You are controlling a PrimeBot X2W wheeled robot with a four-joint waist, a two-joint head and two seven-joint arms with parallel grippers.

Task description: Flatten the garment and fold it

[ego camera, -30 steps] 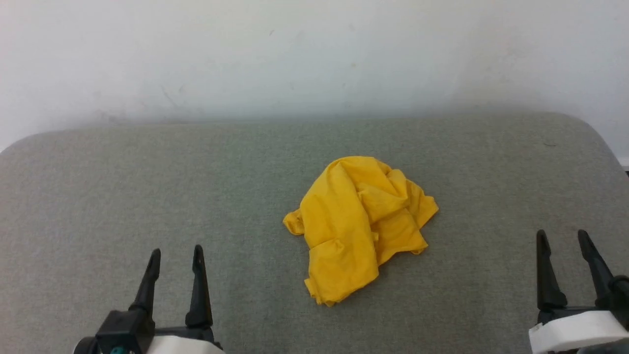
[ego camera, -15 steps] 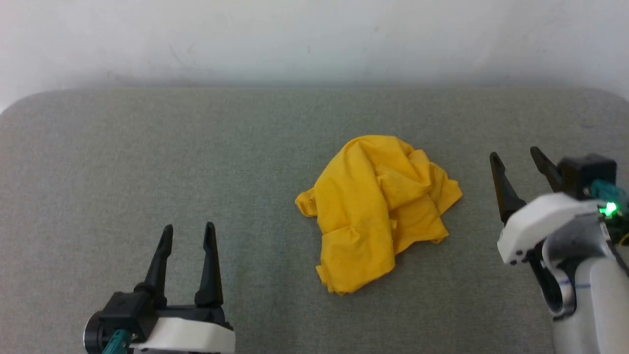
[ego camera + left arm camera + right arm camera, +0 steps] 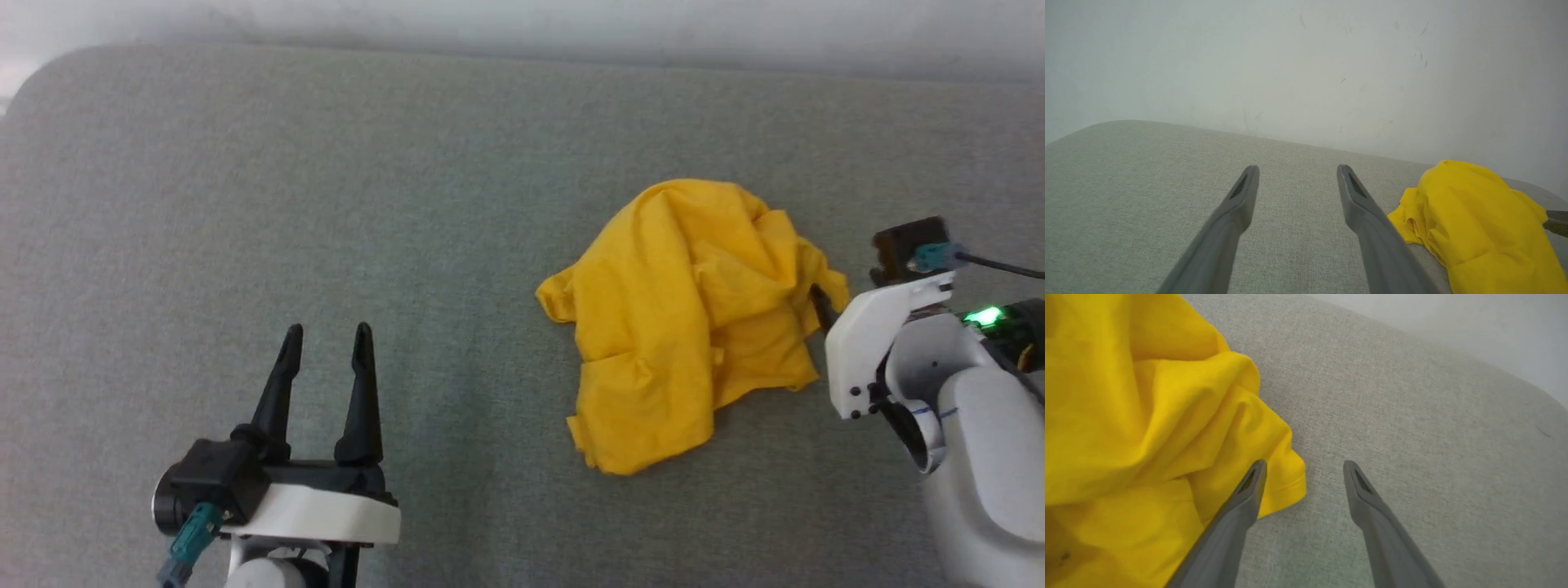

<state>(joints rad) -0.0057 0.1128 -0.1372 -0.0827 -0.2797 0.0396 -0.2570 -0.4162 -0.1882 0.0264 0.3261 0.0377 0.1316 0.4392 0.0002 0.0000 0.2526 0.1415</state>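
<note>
A pale, scuffed wall (image 3: 1306,61) stood behind a broad grey fabric cushion (image 3: 326,204) with rounded far corners. The garment (image 3: 686,318), a bright yellow T-shirt, lay crumpled in a heap on the cushion, to the right of its middle and well clear of the far edge, with only plain fabric showing. The right gripper (image 3: 1304,463) was at the heap's right side with its jaws spread wide and grasping nothing, one finger (image 3: 1237,510) over the shirt's hem and the other over bare cushion. The left gripper (image 3: 327,328) hovered near the cushion's near edge, well apart from the shirt, its jaws likewise spread and empty.
</note>
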